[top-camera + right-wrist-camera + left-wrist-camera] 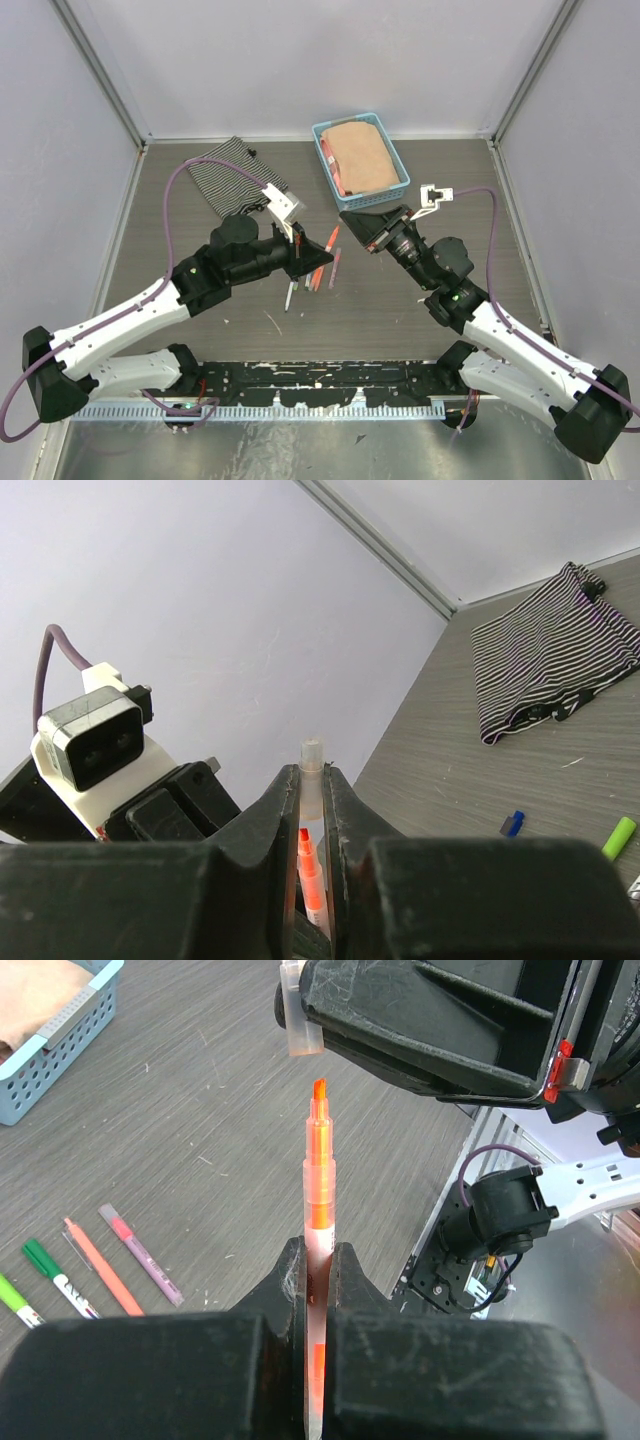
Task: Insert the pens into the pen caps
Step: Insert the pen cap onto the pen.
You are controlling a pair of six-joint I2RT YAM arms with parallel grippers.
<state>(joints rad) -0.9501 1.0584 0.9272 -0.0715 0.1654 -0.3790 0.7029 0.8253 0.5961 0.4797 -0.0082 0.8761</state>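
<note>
You're working over a grey wood-grain table [380, 320] boxed in by pale walls, with a striped cloth [238, 175] at far left, loose pens [318, 272] lying mid-table and a blue basket [394, 152] to the right of them. Start with your left gripper [318, 1260]. It is clamped on the orange pen [319, 1175] low on the barrel, so a long free length sticks out. I'd judge that any sideways load at the tip [319, 1090] could lever the pen over or push it back through the fingers. The pen and the cap [300, 1025] are held up off the table between the two arms, apart from each other. In the left wrist view the cap's mouth sits a little left of the tip's line; how they line up in depth I cannot tell. If you close the gap like that, the chisel end will likely catch the rim rather than enter. On the right, your right gripper [312, 780] pinches the cap with only its end showing past the fingers. A small smooth tube gripped this way could twist or pop out under a crooked push. As for looks, the pen is slim, uncapped and bright translucent orange, with a stepped collar under a wedge-shaped tip. The cap is a short, pale, see-through tube.
</note>
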